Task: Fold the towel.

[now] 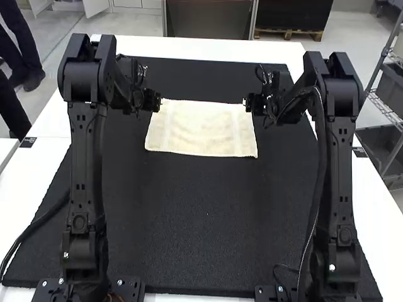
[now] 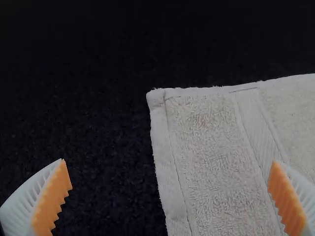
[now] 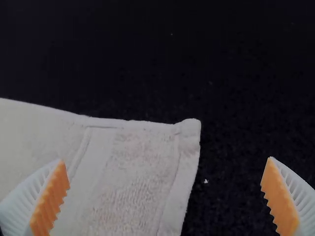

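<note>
A: Where is the towel point(image 1: 201, 126) lying?

B: Toward the far part of the black mat point(image 1: 201, 220), which is covering most of the white table point(image 1: 189, 45). It's lying flat, spreading wider than it's reaching deep, with faint ripples showing in its middle.

A: And the left claw point(image 1: 157, 102)?

B: It's hovering at the far left corner. In its wrist view, its fingers point(image 2: 24, 201) are standing wide apart, with a hemmed corner showing between them and a smooth band point(image 2: 258, 125) running beside the rougher weave.

A: Is the right claw point(image 1: 247, 103) matching it?

B: Yes, it's hovering at the far right corner. Its orange pads point(image 3: 49, 196) are facing each other well apart, and a white speck point(image 3: 206, 181) is sitting on the mat near the hem point(image 3: 184, 189).
</note>
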